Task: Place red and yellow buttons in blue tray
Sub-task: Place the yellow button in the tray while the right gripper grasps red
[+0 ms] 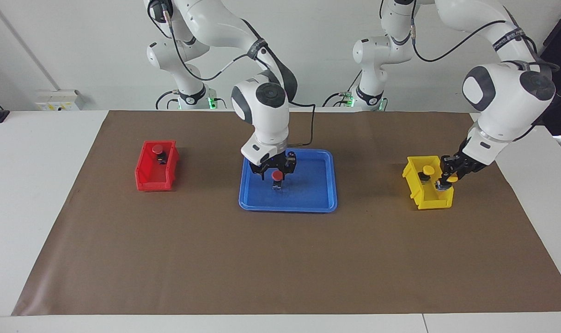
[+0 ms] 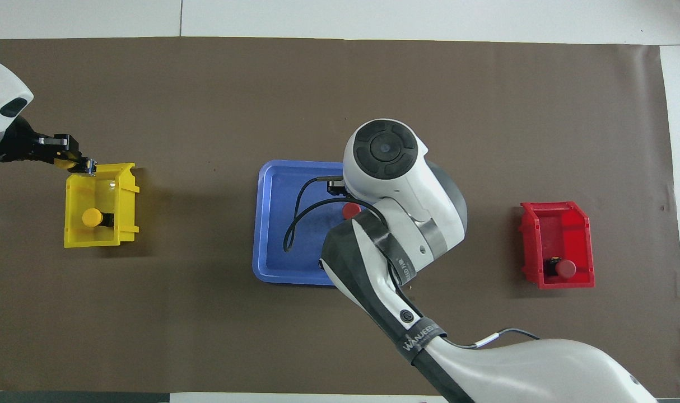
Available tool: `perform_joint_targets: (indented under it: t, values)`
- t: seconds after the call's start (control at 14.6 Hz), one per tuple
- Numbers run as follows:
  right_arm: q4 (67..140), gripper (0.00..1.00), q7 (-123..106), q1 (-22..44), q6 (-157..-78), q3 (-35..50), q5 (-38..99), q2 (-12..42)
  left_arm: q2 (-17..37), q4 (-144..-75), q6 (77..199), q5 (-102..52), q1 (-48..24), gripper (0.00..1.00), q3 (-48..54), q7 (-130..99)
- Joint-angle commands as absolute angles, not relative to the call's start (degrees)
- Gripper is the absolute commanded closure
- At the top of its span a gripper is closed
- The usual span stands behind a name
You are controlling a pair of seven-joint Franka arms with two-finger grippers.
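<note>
The right end effector (image 1: 276, 172) is held above the shallow rectangular blue plastic tray (image 1: 308, 204), which lies on the brown mat (image 1: 216, 259) covering the white bench (image 1: 35, 194). In the facing view, 1 red-capped push button on a black-and-metal base (image 1: 277, 176) stands upright on the tray floor directly under this end effector, its cap below the fingertips. The fingers are parted, and the cap is not gripped. In the overhead view this end effector is hidden by the arm's own wrist, and most of the red cap (image 2: 349, 211) shows beside it.

The left end effector (image 1: 447, 181) is closed on 1 yellow-capped push button (image 1: 451, 178), which is held clear above the rim of the small yellow plastic bin (image 1: 419, 196). The facing view shows the lift, with the button's dark base hanging over the bin's open top. The overhead view places the same end effector (image 2: 85, 165) over the bin wall farther from the robots (image 2: 124, 170).

Below the left end effector, a second yellow-capped button (image 2: 92, 217) lies in the yellow bin. Well apart from the right end effector, toward the right arm's end of the bench, a second red-capped button (image 2: 566, 269) rests in the small red plastic bin (image 2: 558, 224).
</note>
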State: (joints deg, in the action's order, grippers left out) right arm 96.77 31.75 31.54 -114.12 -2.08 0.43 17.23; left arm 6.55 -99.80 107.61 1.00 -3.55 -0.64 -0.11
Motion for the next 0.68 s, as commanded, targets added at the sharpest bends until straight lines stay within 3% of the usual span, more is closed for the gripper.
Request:
perform_joint_targets:
  t: [0.0,0.27,0.41,0.62]
  values:
    - [104.7,0.33,23.2,23.4,-110.8,-1.6,0.0,7.2,7.6,-96.8,105.5,3.1,-12.4,0.99,-0.7,-12.9]
    - [121.0,0.33,12.8,15.9,-115.2,-1.6,-0.1,-4.8,7.7,-100.9,112.3,-2.5,-26.2,0.99,-0.5,-29.2]
    - [128.4,0.33,7.0,11.6,-117.9,-1.6,-0.1,-10.7,10.3,-102.4,117.2,-2.5,-32.7,0.99,-0.5,-35.0]
    - [135.5,0.33,-2.7,4.4,-120.5,-1.6,-0.1,-16.7,15.2,-103.6,124.1,-2.6,-36.5,0.99,-0.5,-36.9]
